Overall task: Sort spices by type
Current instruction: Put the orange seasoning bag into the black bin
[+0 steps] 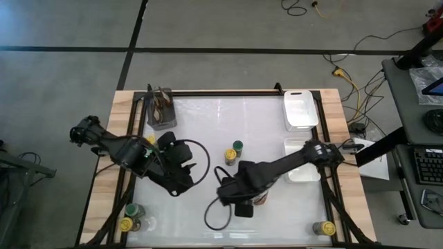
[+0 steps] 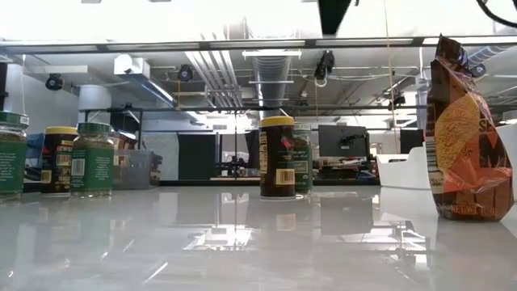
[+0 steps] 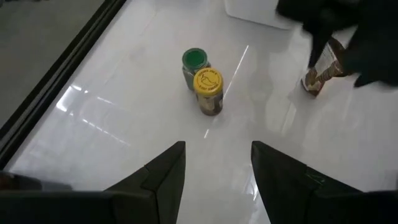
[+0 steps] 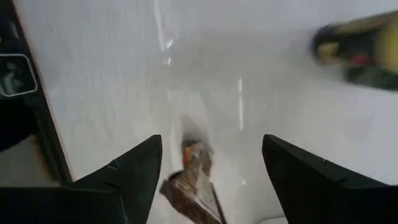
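Two spice jars stand touching mid-table, one yellow-lidded (image 3: 208, 90) and one green-lidded (image 3: 196, 62); in the high view they are the pair (image 1: 234, 151). More jars (image 1: 131, 216) stand at the near left corner, and one (image 1: 324, 227) at the near right. A brown-orange pouch (image 2: 468, 137) stands upright on the table. My right gripper (image 4: 211, 140) hangs open above the pouch (image 4: 193, 183), clear of it. My left gripper (image 3: 217, 146) is open and holds nothing. It is above the table left of the middle pair (image 1: 181, 169), pointing slantwise down toward it.
A grey cup of brown sticks (image 1: 160, 107) stands at the far left. Two white trays (image 1: 301, 109) (image 1: 304, 166) lie along the right side. Black cables loop in the air from both arms. The bare white tabletop (image 1: 228, 114) lies between cup and trays.
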You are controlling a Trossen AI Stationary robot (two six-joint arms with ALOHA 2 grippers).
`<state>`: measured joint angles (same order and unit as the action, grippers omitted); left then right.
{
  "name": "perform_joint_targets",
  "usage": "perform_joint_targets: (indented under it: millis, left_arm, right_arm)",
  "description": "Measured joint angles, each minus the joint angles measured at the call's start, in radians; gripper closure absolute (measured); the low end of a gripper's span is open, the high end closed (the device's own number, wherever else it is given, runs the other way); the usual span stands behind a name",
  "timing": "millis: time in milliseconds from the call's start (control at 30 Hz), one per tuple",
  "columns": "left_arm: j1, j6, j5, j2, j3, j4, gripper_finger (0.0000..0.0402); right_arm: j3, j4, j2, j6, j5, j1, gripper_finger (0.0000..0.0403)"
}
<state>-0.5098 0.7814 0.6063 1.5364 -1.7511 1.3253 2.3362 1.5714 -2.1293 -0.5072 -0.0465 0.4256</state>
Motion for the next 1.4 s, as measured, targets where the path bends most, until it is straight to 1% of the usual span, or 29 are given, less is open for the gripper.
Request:
perform_joint_targets:
  millis: [100, 200, 300, 400, 533, 700, 800, 900, 967, 1100, 1167, 1233, 1300, 1400]
  left_arm:
    - [-0.034, 0.04, 0.004, -0.005, 0.023, 0.013, 0.0235]
    - [-0.076, 0.071, -0.024, -0.003, 0.062, 0.009, 0.0235]
    - [-0.113, 0.113, -0.032, -0.002, 0.113, -0.007, 0.0235]
    - [-0.135, 0.148, -0.033, -0.002, 0.162, -0.042, 0.0235]
    - [-0.146, 0.186, -0.041, -0.001, 0.206, -0.071, 0.0235]
    - [-0.148, 0.216, -0.048, 0.0, 0.238, -0.077, 0.0235]
    - [-0.156, 0.231, -0.06, 0.0, 0.241, -0.077, 0.0235]
    - [-0.175, 0.256, -0.07, 0.0, 0.241, -0.078, 0.0235]
    - [-0.194, 0.275, -0.07, 0.0, 0.241, -0.08, 0.0235]
    - [-0.238, 0.338, -0.07, 0.0, 0.241, -0.1, 0.0235]
    - [-0.26, 0.363, -0.069, 0.0, 0.241, -0.129, 0.0235]
    - [-0.279, 0.382, -0.067, 0.001, 0.241, -0.166, 0.0235]
    - [-0.296, 0.397, -0.059, 0.001, 0.241, -0.201, 0.0235]
    - [-0.317, 0.415, -0.02, 0.001, 0.241, -0.232, 0.0235]
  right_arm:
    - [-0.002, 0.0, 0.068, 0.005, -0.026, 0.05, 0.0129]
    - [-0.011, -0.001, 0.135, -0.004, -0.043, 0.11, 0.0131]
    - [-0.05, 0.0, 0.195, -0.017, -0.095, 0.179, 0.0137]
    - [-0.13, 0.0, 0.247, -0.061, -0.167, 0.242, 0.0144]
    - [-0.27, 0.002, 0.284, -0.101, -0.172, 0.295, 0.0152]
    - [-0.436, 0.001, 0.289, -0.091, -0.163, 0.312, 0.0158]
    - [-0.478, 0.001, 0.292, -0.017, -0.151, 0.306, 0.0155]
    - [-0.479, -0.001, 0.298, 0.129, -0.133, 0.292, 0.0148]
    - [-0.476, -0.003, 0.301, 0.285, -0.135, 0.288, 0.0144]
    - [-0.479, -0.007, 0.303, 0.669, -0.139, 0.285, 0.0137]
    - [-0.486, -0.012, 0.302, 0.794, -0.137, 0.276, 0.0136]
    - [-0.499, -0.024, 0.301, 0.84, -0.138, 0.254, 0.0138]
    - [-0.518, -0.04, 0.3, 0.841, -0.138, 0.221, 0.0144]
    - [-0.545, -0.057, 0.3, 0.837, -0.139, 0.169, 0.0156]
